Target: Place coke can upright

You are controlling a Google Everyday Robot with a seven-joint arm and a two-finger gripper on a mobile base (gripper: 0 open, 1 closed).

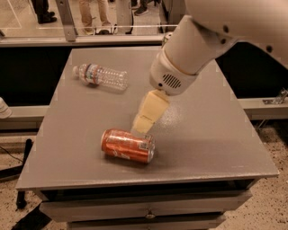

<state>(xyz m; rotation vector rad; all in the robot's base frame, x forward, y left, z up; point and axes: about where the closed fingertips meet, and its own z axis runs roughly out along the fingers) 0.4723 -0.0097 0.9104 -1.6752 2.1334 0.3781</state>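
Note:
The coke can, red-orange with white script and a small white label panel, lies on its side near the front of the grey table. Its silver end faces right. My gripper, cream-coloured, hangs from the large white arm and points down and to the left. Its tip is just above and behind the can's top edge, very close to it. The gripper holds nothing.
A clear plastic water bottle lies on its side at the back left of the table. The arm covers the table's back middle. Dark gaps flank the table on both sides. People's legs stand behind a rail at the back.

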